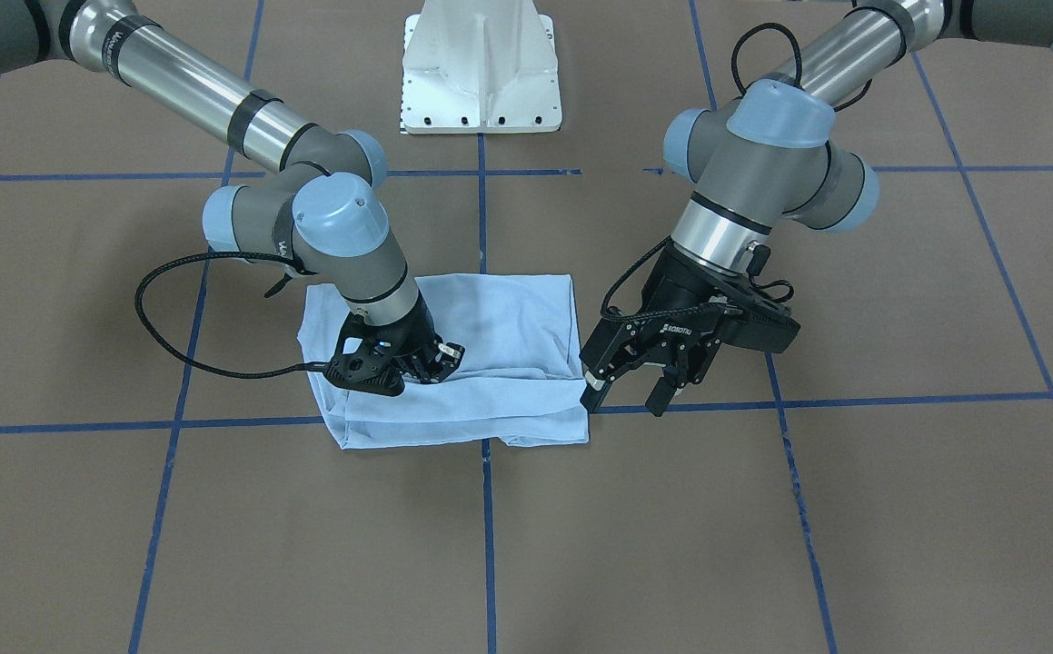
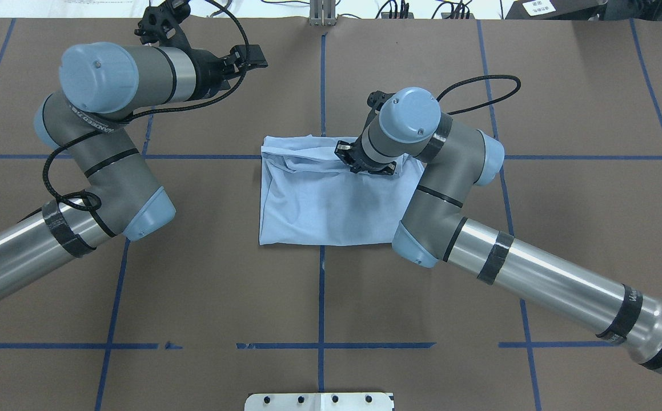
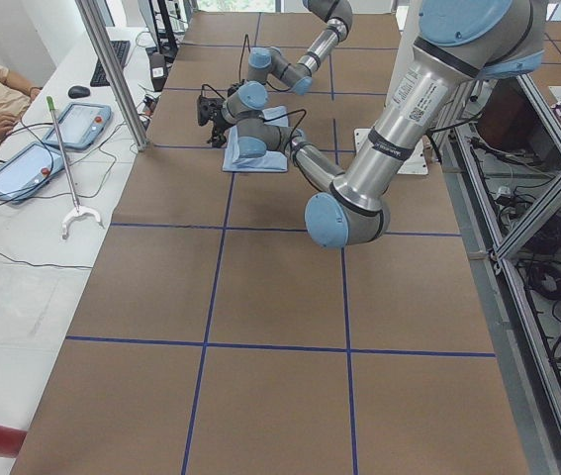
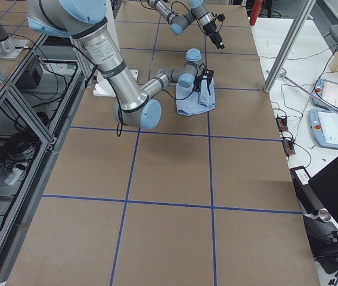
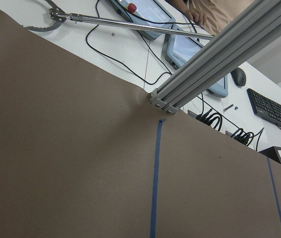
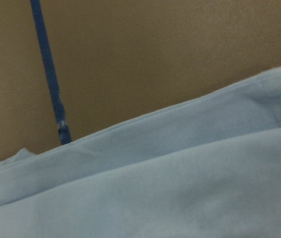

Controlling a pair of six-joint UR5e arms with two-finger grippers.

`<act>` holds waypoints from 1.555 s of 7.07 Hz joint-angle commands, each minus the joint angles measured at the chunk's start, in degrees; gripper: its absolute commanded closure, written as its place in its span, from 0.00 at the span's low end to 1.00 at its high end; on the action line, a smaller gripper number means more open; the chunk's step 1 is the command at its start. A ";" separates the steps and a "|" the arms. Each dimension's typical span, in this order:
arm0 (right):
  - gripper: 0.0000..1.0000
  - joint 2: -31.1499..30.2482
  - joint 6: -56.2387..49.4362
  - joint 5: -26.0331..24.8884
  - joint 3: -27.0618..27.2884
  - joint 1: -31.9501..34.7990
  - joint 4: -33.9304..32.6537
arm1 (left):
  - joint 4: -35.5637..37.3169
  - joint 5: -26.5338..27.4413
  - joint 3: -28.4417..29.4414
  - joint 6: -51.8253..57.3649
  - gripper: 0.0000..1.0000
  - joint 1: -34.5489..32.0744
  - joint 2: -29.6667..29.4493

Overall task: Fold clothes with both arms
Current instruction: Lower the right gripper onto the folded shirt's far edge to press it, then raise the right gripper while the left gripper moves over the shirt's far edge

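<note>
Taking the overhead view as the dial: found the T-shirt [image 2: 319,200] folded to a rectangle at the centre of the table [image 2: 193,274], long axis 9 to 3. Found the right gripper [image 2: 365,160] down on its far edge at about 1 o'clock, with the bulk of cloth toward 7; cannot tell whether pinching or merely pressing. Found the left gripper [image 1: 626,398] spread wide, empty, well apart toward 11. Judged the right arm nearer for the next fold.
</note>
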 commanded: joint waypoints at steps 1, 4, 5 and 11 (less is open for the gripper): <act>1.00 4.65 -3.31 1.05 -6.20 5.05 0.13 | 0.00 0.07 0.00 -0.02 0.00 0.00 0.09; 1.00 11.55 -7.45 4.02 -15.29 10.87 0.04 | 0.26 0.50 0.70 0.06 0.00 1.92 -0.44; 1.00 11.46 -7.89 6.13 -14.95 12.36 -0.05 | 0.79 1.46 0.27 -4.46 0.08 3.07 -0.61; 1.00 -0.03 -11.94 10.55 2.73 13.37 -5.45 | 15.30 1.38 2.10 8.15 1.00 12.04 -6.68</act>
